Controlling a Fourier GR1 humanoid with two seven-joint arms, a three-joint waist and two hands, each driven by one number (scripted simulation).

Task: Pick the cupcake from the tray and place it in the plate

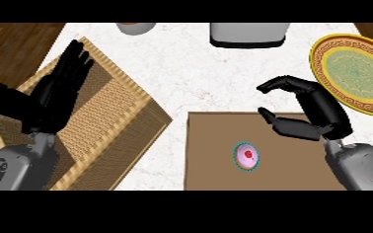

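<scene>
The cupcake point(246, 156) sits untouched on the brown tray point(211, 148), below and left of the right hand point(310, 113), whose curved fingers and thumb stand apart, holding nothing. The gold-rimmed plate point(320, 54) waits just beyond it. The left hand point(55, 91) rests open over a wicker basket point(138, 108)

White speckled counter point(197, 74) carries everything. Near right: flat brown tray point(218, 173). Left: woven wicker basket point(109, 118), set diagonally, one corner just beside tray. Far right edge: gold-rimmed plate point(320, 59) with green centre. Far middle: grey box-like object point(247, 33), cut by view. Far left of it: grey round vessel point(135, 27).
</scene>
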